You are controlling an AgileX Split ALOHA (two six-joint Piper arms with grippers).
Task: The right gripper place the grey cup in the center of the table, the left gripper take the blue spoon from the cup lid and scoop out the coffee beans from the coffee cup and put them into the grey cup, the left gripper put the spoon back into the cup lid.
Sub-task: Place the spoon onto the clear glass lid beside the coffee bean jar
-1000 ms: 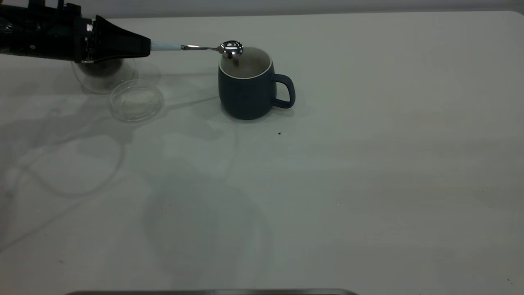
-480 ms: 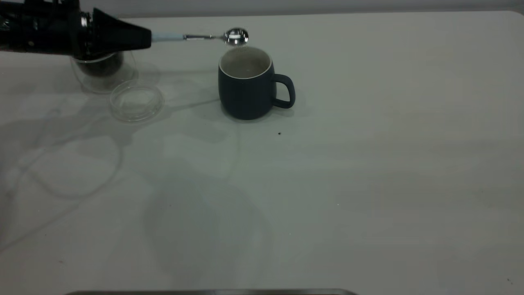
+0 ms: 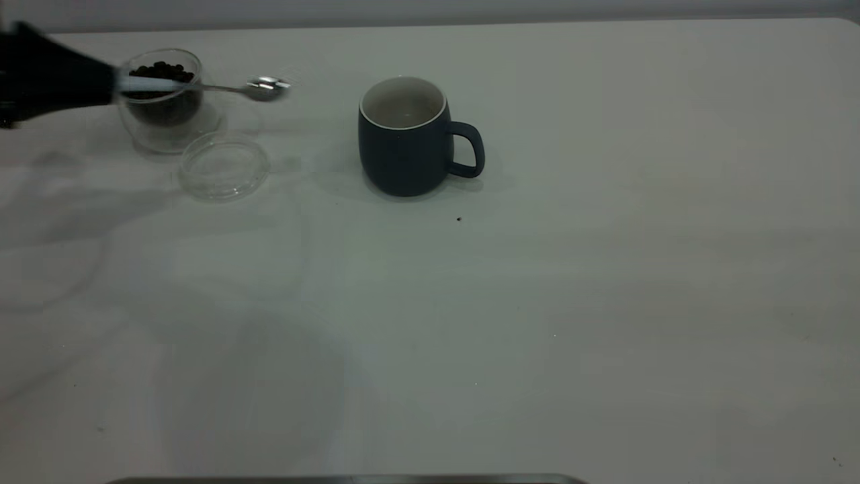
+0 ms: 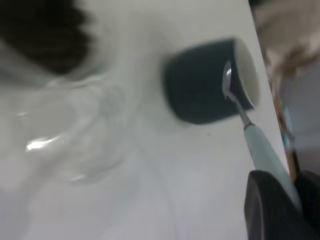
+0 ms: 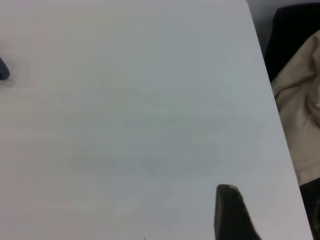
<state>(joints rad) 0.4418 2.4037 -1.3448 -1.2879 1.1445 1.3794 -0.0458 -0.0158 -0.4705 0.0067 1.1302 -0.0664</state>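
Observation:
My left gripper (image 3: 101,84) is at the far left edge of the table, shut on the pale handle of the blue spoon (image 3: 201,86). The spoon lies level in the air in front of the coffee cup (image 3: 161,114). Its shiny bowl sticks out past the cup towards the grey cup (image 3: 403,138), and I see no beans in it. Coffee beans (image 3: 161,70) fill the coffee cup. The cup lid (image 3: 223,166) lies empty just in front of it. The left wrist view shows the spoon (image 4: 260,147), the gripper (image 4: 287,202) and the grey cup (image 4: 200,87). The right gripper (image 5: 230,212) hangs over bare table.
The white table (image 3: 537,302) stretches wide to the right and front of the grey cup. A small dark speck (image 3: 459,218) lies just in front of the grey cup. The table's edge (image 5: 265,80) and beige cloth beyond it show in the right wrist view.
My left gripper has pulled back to the left with the spoon. The spoon's bowl has gone from above the grey cup to beside the coffee cup.

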